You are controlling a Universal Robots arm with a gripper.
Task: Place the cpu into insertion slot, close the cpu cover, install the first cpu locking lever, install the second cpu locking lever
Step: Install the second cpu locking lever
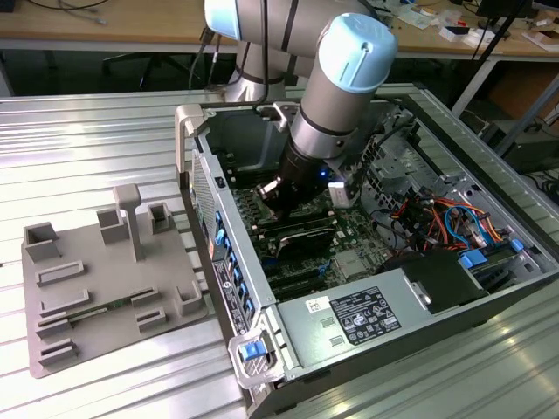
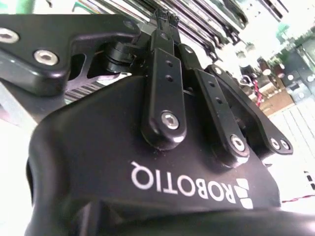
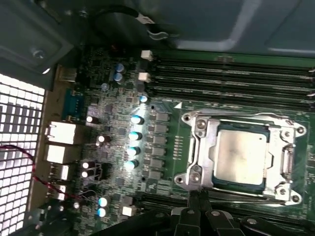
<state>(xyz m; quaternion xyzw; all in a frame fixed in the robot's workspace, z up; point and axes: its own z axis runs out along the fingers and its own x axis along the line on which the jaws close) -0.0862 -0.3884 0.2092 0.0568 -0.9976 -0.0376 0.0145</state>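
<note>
Ribbed metal counter carries an open computer case and, at the case's 9 o'clock in the exterior view, a grey holder tray. Inside the case, in the first wrist view, the cpu lies flat in the insertion slot, and the cpu cover appears folded down around it as a silvery frame, so the locking-lever step seems in hand. Whether either lever is latched I cannot tell. Just beside the socket edge sits the end effector, its fingers drawn together and gripping nothing visible. Long black memory slots run along the socket's far side. Any lever push calls for a careful sideways press.
</note>
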